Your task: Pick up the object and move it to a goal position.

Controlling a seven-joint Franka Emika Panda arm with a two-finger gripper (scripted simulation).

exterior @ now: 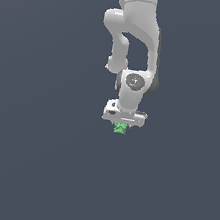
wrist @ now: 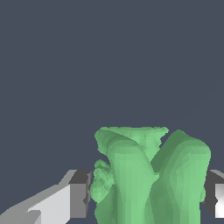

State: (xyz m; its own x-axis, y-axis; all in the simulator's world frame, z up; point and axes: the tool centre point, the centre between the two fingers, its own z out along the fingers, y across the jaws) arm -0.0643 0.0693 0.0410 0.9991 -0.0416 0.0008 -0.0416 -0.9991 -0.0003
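The object (exterior: 120, 128) is a tiny bright green piece with a jagged outline, showing just under the white gripper (exterior: 121, 126) in the exterior view. In the wrist view the object (wrist: 148, 175) fills the space between the two fingers (wrist: 78, 194), which press against its sides. The gripper is shut on it. The white arm (exterior: 135, 45) comes down from the top of the exterior view. The lower part of the object is cut off by the wrist view's edge.
A plain dark grey-blue surface (exterior: 32, 160) fills everything around the arm. No other objects or edges show.
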